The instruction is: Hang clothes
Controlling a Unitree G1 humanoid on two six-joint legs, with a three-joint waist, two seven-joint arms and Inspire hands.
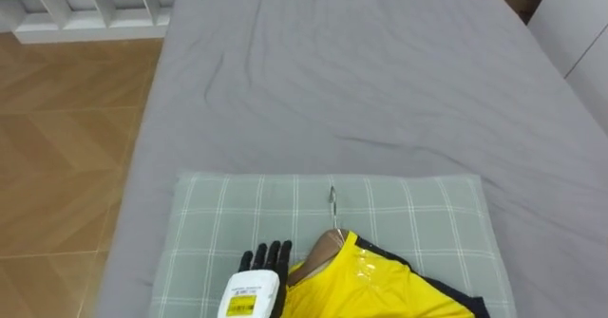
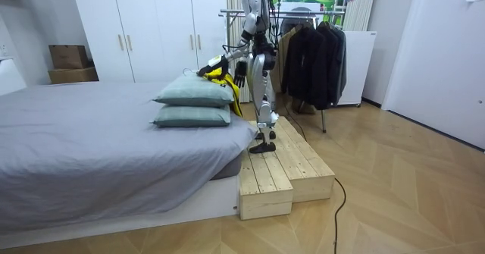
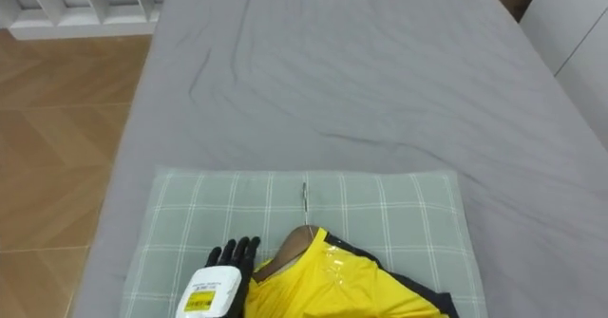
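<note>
A yellow shirt [image 1: 366, 285] with dark trim lies on a wooden hanger [image 1: 321, 250] on top of a green checked pillow [image 1: 218, 214]. The hanger's metal hook [image 1: 332, 204] points up the bed. My left hand [image 1: 267, 259] rests on the pillow just left of the hanger's shoulder, open, its fingers straight and side by side. In the room view the shirt [image 2: 222, 76] sits on the upper of two stacked pillows [image 2: 193, 95], my left hand [image 2: 215, 62] reaches over it, and my right hand [image 2: 239, 73] hangs open beside my body.
I stand on a wooden platform [image 2: 280, 167] at the head of a grey bed [image 1: 380, 81]. A clothes rack [image 2: 311, 49] with dark garments is behind me. White shelving [image 1: 85, 5] stands on the wooden floor beyond the bed's left edge.
</note>
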